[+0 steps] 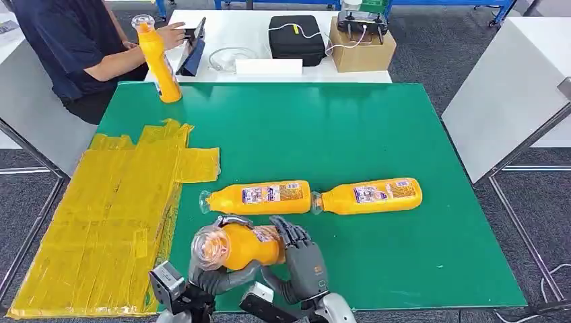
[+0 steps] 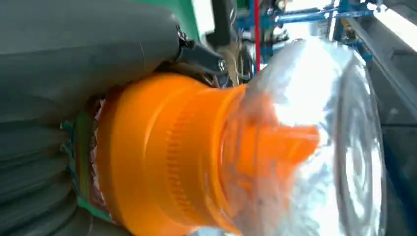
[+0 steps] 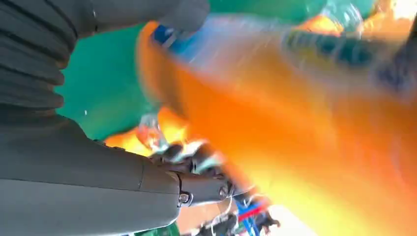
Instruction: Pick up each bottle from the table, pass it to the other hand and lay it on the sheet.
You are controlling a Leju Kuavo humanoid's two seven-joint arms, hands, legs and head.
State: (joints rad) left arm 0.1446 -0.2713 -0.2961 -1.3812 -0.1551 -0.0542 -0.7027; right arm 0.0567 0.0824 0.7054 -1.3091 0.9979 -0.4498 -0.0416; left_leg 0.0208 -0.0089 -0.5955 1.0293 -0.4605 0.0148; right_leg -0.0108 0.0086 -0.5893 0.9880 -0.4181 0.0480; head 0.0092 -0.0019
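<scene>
A held bottle (image 1: 236,245) hangs above the near edge of the green mat (image 1: 323,128), clear cap toward the camera, caught between both hands in what looks like the mid-air handover the task calls for. The left hand (image 1: 219,269) curls its fingers under and over the neck end; the left wrist view shows its thumb (image 2: 88,44) lying along the orange shoulder just behind the cap. The right hand (image 1: 303,259) wraps dark fingers over the body end, its thumb (image 3: 98,172) pressed against the label side. The left hand bears the weight.

Just beyond the held bottle, two more bottles lie end to end on the mat, the nearer (image 1: 259,196) and the farther (image 1: 369,195), caps pointing left, presumably waiting their turn. A fourth bottle (image 1: 158,60) stands upright at the mat's far left corner, beside a seated person (image 1: 74,47).

The yellow sheet (image 1: 108,215) overhangs the mat's left edge, close to the left hand, its crinkled surface bare and open for laying; the path to it appears unobstructed.
</scene>
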